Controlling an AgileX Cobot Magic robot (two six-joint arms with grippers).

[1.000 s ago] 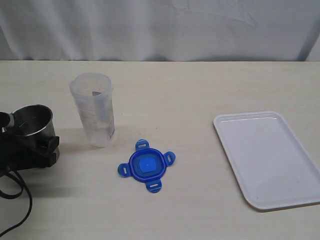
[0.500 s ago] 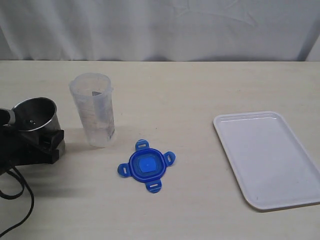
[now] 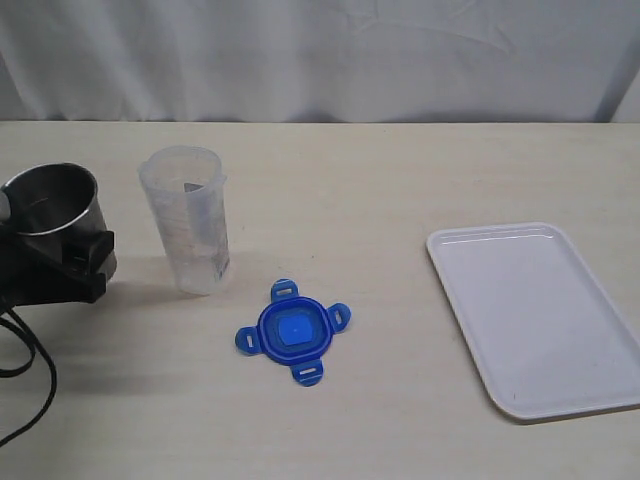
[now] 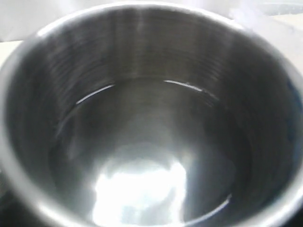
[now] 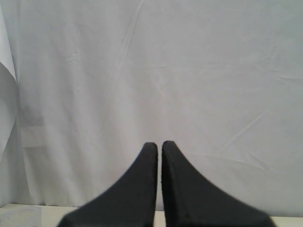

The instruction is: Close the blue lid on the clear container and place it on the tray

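Steel cup (image 3: 50,203) sits clamped in left gripper (image 3: 62,256) (right gripper (image 5: 159,149) pinched together, empty), blue lid (image 3: 293,331) near clear container (image 3: 188,220)

Reads as a robot lab or test bench rather than a home or kitchen. Plain pale table (image 3: 400,170) backed by a creased white cloth backdrop (image 3: 320,60) hung right along its far edge (seen again across the whole right wrist view). Only a few plain props in sight: steel cup (image 3: 50,200), clear container (image 3: 190,220), blue lid (image 3: 293,331), white tray (image 3: 540,320). Black cable (image 3: 51,388) looping loose over the table at the left edge, trailing out of view.
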